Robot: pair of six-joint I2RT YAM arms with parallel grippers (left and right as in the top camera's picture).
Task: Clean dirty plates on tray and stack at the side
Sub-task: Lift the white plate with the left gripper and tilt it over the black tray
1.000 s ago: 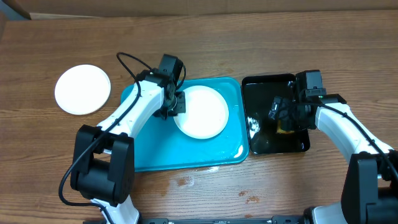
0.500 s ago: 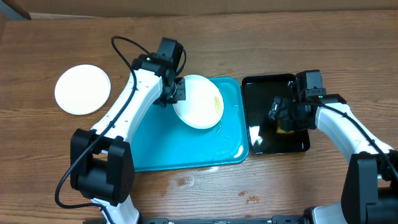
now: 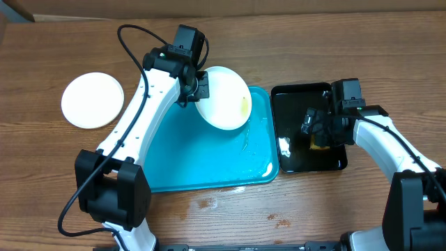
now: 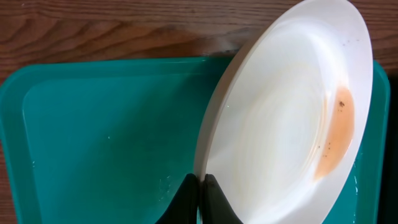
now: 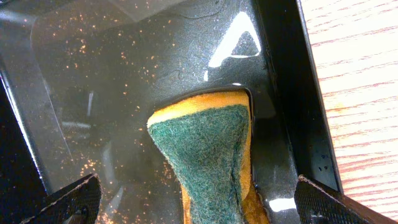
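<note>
Overhead: looks straight down, far off, takes in whole surface (image 3: 313,42). Left wrist: close on tray (image 4: 93,124) and plate (image 4: 280,124). Right wrist: close on black tray (image 5: 93,74), sponge (image 5: 205,149). Overhead shares both.

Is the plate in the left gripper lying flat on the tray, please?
No, the plate is tilted up, pinched at its rim by the left gripper.

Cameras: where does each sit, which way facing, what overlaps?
Overhead: above the table, facing straight down; left arm and right arm show.
Left wrist: faces past the left claw, shut on the tilted plate, onto the tray.
Right wrist: faces down through the open right claw at the sponge in the black tray.
Shared: overhead and left wrist both show plate and tray.
</note>
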